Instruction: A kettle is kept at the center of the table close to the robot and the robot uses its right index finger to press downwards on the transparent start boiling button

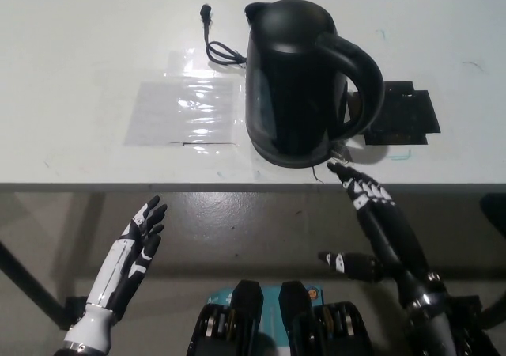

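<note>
- Kettle (pixel 296 79) sits at table (pixel 79 39) centre, near the front edge, spout at eleven o'clock, handle (pixel 360 75) sweeping round to four.
- The button (pixel 338 144) is a small pale tab at the handle's foot, about five o'clock on the kettle's base; too small to read whether it is down.
- Right hand (pixel 375 217) is spread flat, fingers apart, gripping nothing, its leading fingertip (pixel 332 166) just beside the button on the six o'clock side, over the table edge.
- Contact? I cannot tell from this steep look down; it seems a shade short of the tab.
- Left hand (pixel 130 249) rests at seven o'clock, below the table edge, open and empty.
- Cord (pixel 215 43) lies coiled at ten o'clock of the kettle, plug loose on the table.
- Risk one: with the hand this flat, a push may go forward, not down, and shove the kettle back.
- Risk two: the splayed neighbouring fingers could catch the handle or base first and block the press.
- Risk three: the tip slides off the tab and lands on bare table instead.
</note>
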`<state>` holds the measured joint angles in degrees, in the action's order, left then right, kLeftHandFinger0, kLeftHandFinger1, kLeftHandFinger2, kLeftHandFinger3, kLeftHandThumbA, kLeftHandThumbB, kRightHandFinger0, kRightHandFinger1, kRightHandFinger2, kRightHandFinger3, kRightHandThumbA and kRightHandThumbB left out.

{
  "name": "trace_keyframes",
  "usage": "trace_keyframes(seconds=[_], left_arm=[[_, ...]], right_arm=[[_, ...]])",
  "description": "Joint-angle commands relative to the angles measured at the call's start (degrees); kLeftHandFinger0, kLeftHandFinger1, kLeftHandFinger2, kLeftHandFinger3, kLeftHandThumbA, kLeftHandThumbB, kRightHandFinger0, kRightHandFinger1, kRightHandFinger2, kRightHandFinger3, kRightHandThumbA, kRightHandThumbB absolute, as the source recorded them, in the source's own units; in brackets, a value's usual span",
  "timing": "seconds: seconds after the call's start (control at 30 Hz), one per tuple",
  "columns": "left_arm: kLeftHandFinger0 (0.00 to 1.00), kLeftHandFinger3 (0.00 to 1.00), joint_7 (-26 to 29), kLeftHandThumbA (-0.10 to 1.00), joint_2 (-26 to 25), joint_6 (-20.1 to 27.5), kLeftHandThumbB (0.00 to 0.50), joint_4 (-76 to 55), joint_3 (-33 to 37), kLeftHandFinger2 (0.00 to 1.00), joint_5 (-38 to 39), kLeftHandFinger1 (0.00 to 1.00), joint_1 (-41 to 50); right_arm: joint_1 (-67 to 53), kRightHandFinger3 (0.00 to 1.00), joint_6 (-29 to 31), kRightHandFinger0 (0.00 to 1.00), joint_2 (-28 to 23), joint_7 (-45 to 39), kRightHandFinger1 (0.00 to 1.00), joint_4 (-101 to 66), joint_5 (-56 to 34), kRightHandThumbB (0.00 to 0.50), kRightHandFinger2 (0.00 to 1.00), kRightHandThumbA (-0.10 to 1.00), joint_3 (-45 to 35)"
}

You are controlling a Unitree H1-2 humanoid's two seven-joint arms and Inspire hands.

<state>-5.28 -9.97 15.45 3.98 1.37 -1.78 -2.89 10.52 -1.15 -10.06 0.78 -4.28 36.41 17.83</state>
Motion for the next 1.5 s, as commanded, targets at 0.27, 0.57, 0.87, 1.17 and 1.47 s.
trace_keyframes(seconds=[0.27,0.57,0.87,1.17,1.47], left_arm=[[1.00,1.00,-0.84,0.93,-1.24,2.10,0.383,-0.64,-0.31,1.00,0.33,1.00,-0.91],[1.00,1.00,-0.93,0.95,-1.16,2.75,0.372,-0.17,-0.09,1.00,0.26,1.00,-0.62],[1.00,1.00,-0.83,0.96,-1.09,1.93,0.385,-0.42,0.10,1.00,-0.26,1.00,-0.27],[1.00,1.00,-1.26,0.93,-1.05,1.49,0.367,-0.50,0.29,1.00,0.33,1.00,-0.37],[1.00,1.00,-1.04,0.93,-1.06,1.74,0.361,-0.41,0.35,1.00,0.35,1.00,-0.17]], right_arm=[[-9.97,1.00,26.74,1.00,0.05,8.94,1.00,-8.56,-23.26,0.293,1.00,1.00,-12.02],[-10.74,1.00,28.08,1.00,0.80,10.56,1.00,-2.68,-27.93,0.236,1.00,1.00,-17.44],[-8.88,1.00,28.08,1.00,2.42,9.41,1.00,7.34,-31.58,0.213,1.00,1.00,-19.20],[-9.45,1.00,28.08,0.92,4.87,8.35,1.00,4.62,-30.32,0.196,1.00,1.00,-16.57],[-8.52,1.00,28.08,0.88,4.62,7.89,0.97,9.12,-30.84,0.241,1.00,1.00,-14.94]])
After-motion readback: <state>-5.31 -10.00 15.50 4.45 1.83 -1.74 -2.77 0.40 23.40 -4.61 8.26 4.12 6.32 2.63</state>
